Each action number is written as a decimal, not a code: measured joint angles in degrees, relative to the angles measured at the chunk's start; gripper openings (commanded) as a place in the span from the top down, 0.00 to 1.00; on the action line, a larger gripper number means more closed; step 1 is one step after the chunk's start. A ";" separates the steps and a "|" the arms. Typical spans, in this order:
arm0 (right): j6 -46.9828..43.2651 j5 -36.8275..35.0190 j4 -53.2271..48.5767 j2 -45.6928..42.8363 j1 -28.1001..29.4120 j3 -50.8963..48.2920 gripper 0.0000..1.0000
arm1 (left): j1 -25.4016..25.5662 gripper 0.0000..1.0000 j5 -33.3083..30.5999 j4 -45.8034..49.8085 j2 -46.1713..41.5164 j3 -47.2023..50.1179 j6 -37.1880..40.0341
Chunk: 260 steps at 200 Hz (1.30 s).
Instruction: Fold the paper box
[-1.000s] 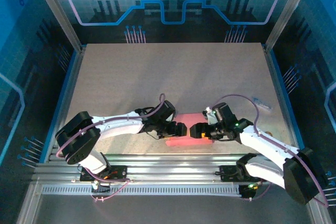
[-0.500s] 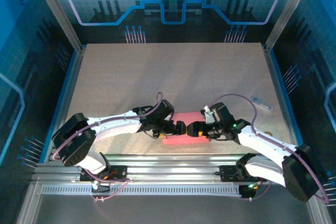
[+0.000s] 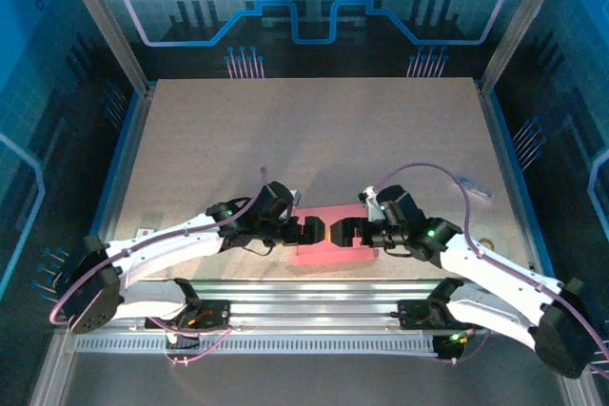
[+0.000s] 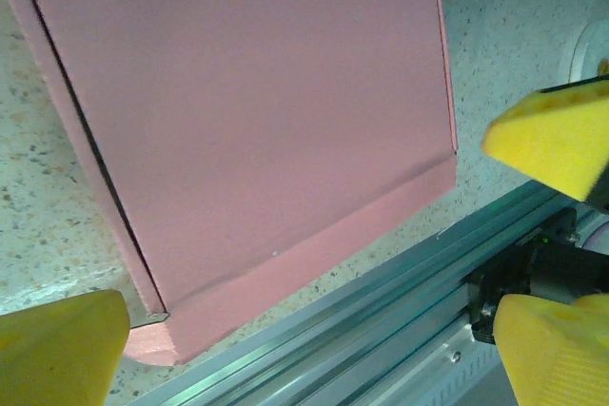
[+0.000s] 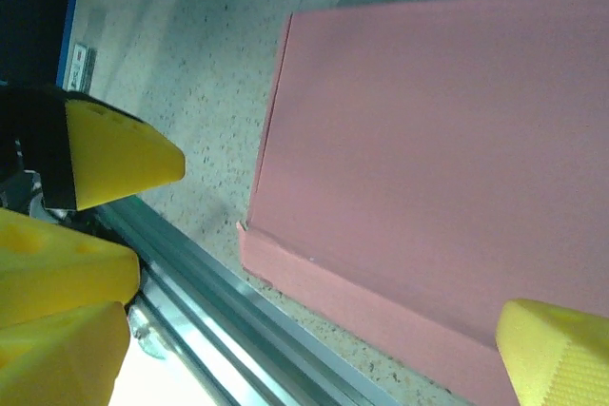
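Left gripper (image 3: 312, 231): jaws spread wide, holding nothing | thin pink cardboard paper box (image 3: 319, 252): lying flat on the speckled bench (image 3: 314, 140) under both grippers, just beside the aluminium rail (image 3: 314, 287) | right gripper (image 3: 344, 232): equally wide, empty | risk: the facing fingertips nearly meet (collision likely if either advances); a careless push could slide the box onto the rail

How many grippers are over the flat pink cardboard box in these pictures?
2. The left gripper is over the left part of the flat pink cardboard box; the right gripper is over its right part. Both are open, tips facing each other.
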State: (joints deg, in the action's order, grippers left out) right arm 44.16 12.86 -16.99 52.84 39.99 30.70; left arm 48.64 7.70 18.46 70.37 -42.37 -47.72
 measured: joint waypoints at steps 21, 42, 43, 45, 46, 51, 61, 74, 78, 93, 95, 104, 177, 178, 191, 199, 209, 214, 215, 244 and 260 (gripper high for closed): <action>-0.68 -4.02 -4.66 -4.11 -0.09 1.73 0.00 | -0.98 0.01 -0.22 -0.39 -2.19 3.37 -0.39; -2.82 -6.45 -6.75 -7.34 -0.72 2.34 0.00 | -1.20 0.01 -0.42 -1.29 -4.72 6.71 -0.39; -2.91 -6.56 -6.86 -7.43 -0.74 2.34 0.00 | -1.20 0.01 -0.44 -1.36 -4.83 6.80 -0.39; -3.10 -6.73 -7.04 -7.65 -0.76 2.34 0.00 | -1.20 0.01 -0.42 -1.46 -5.16 7.15 -0.39; -3.30 -6.86 -7.19 -7.80 -0.79 2.34 0.00 | -1.20 0.01 -0.42 -1.64 -5.35 7.37 -0.39; -3.76 -7.43 -7.85 -8.20 -0.83 2.34 0.00 | -1.20 0.01 -0.42 -2.10 -6.01 8.07 -0.39; -4.85 -8.63 -9.31 -8.46 -1.03 2.54 0.00 | -1.18 0.01 -0.44 -3.19 -7.41 9.53 -0.37; -6.27 -10.82 -10.97 -7.96 -1.11 2.75 0.00 | -1.18 0.01 -0.46 -4.28 -8.59 11.02 -0.35; -6.62 -11.45 -11.39 -7.72 -1.11 2.75 0.00 | -1.18 0.01 -0.48 -4.74 -8.79 11.41 -0.37; -7.58 -12.74 -12.72 -6.38 -1.70 2.69 0.00 | -1.18 0.01 -0.68 -6.82 -9.35 13.11 -0.42; -7.69 -12.72 -12.76 -6.19 -1.90 2.64 0.00 | -1.18 0.01 -0.68 -6.95 -9.38 13.29 -0.44; -8.04 -12.46 -12.59 -5.46 -2.64 2.29 0.00 | -1.20 0.01 -0.68 -8.17 -9.44 14.19 -0.61; -7.74 -9.20 -11.91 0.85 -5.73 0.04 0.00 | -1.18 0.01 -0.81 -12.72 -1.90 13.11 -3.08; -7.76 -9.18 -11.89 0.98 -5.75 0.02 0.00 | -1.18 0.01 -0.83 -12.72 -1.77 13.05 -3.13; -7.76 -8.04 -11.43 2.40 -5.95 -0.28 0.00 | -1.18 0.01 -0.83 -12.74 -0.22 11.47 -3.23; -7.76 -7.56 -11.08 2.95 -5.95 -0.61 0.00 | -1.18 0.01 -0.81 -12.76 0.24 10.69 -3.26; -7.74 -6.58 -10.38 3.54 -5.95 -1.14 0.00 | -1.18 0.01 -0.61 -12.83 0.70 9.81 -3.32; -7.76 -6.23 -10.05 3.82 -5.95 -1.40 0.00 | -1.18 0.01 -0.37 -13.00 0.98 9.49 -3.37; -7.74 -6.03 -9.84 3.89 -5.95 -1.51 0.00 | -1.18 0.01 -0.33 -13.05 1.05 9.40 -3.39; -7.56 -3.56 -7.17 5.49 -5.95 -2.80 0.00 | -1.18 0.01 1.60 -14.36 3.87 8.20 -3.39; -7.54 -3.08 -6.23 6.36 -5.95 -2.86 0.00 | -1.20 0.01 2.21 -14.34 5.46 7.78 -3.41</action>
State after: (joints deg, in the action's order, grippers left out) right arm 36.62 9.78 -23.22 59.20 34.04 27.83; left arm 47.44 9.91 4.12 75.83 -34.59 -51.13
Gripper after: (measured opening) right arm 0.999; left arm 0.994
